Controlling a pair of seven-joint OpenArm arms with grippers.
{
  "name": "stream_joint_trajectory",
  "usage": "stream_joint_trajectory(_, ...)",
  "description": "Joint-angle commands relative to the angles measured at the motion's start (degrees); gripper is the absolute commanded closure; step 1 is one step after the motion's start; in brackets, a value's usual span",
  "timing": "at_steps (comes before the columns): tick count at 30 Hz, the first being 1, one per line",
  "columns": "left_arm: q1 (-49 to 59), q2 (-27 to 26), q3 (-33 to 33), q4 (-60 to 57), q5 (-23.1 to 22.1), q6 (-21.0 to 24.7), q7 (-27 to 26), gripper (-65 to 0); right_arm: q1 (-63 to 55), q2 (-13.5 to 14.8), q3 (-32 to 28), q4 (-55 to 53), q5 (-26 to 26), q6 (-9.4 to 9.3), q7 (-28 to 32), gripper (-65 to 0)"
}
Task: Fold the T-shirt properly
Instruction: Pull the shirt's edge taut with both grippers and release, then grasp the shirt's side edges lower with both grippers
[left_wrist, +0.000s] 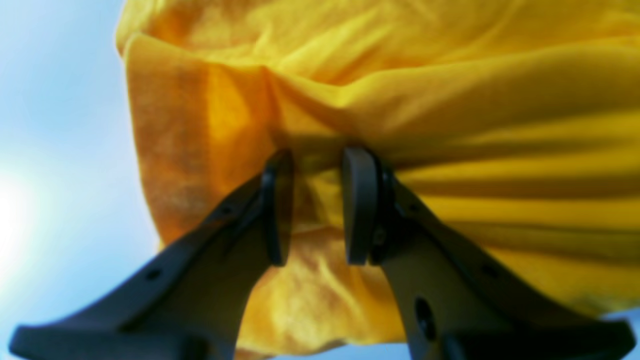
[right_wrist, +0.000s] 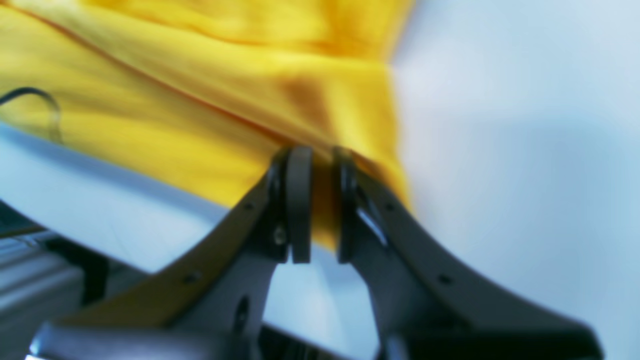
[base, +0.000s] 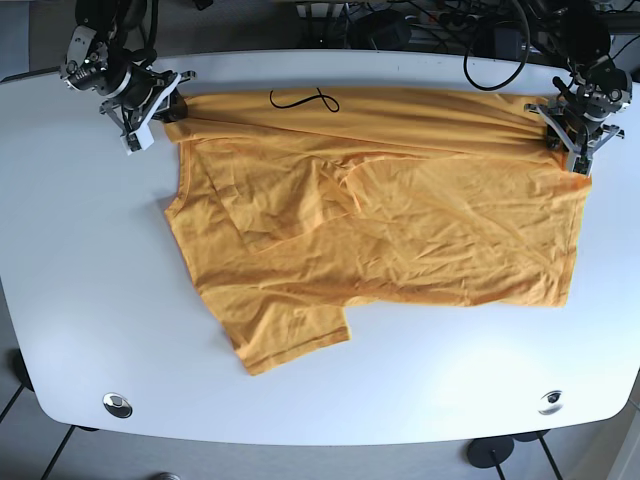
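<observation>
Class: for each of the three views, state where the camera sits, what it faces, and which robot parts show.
Left wrist: on the left arm, facing the shirt; left gripper shows.
Right wrist: on the right arm, facing a shirt edge; right gripper shows.
Base: overhead, facing the table; both grippers show.
All share the shirt.

T-shirt (base: 400, 220) lies on the table (base: 90, 300), a printed black squiggle near its far edge.

A white rounded table (base: 90, 300) stands on grey floor tiles (base: 12, 400), with black cables (base: 420, 20) behind
</observation>
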Motion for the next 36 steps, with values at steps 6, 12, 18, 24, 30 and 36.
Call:
stream_joint_trajectory(6, 1.96, -0.33, -4.35, 6.64, 0.48, 0.53, 4.14, -14.6, -4.75, 1.64, 0.47, 6.53, -1.1, -0.21, -0.94, -6.5)
stream_joint_trajectory(12, -6.13, -0.24, -4.35, 10.86, 0.57, 0.53, 4.23, -14.7, -4.58, 1.46, 0.47, 13.65, -1.01, -0.21, -1.03, -6.5)
stream_joint_trajectory(18, -14.74, -0.59, -4.17, 8.57, 1.09, 0.53, 8.89, -38.9, 10.28, 1.55, -0.14, 7.5, -1.36, -0.92, -1.3, -7.9)
stream_joint_trajectory(24, -18.96, -0.59, -3.82, 5.67, 0.57, 0.53, 9.95, -39.0, 32.61, 1.81, -0.14, -15.71, -7.25, -0.92, -0.33, -34.2)
stream_joint_trajectory(30, -20.02, -0.59, -3.38, 5.58, 0.57, 0.53, 9.95, -39.0, 50.19, 1.81, -0.14, -40.06, -20.79, -0.3, 13.47, -35.8)
stream_joint_trajectory(36, -20.02, -0.59, -3.29, 5.58, 1.09, 0.53, 9.95, -39.0, 57.58, 3.04, -0.14, -59.23, -21.49, -0.3, 21.3, -35.8)
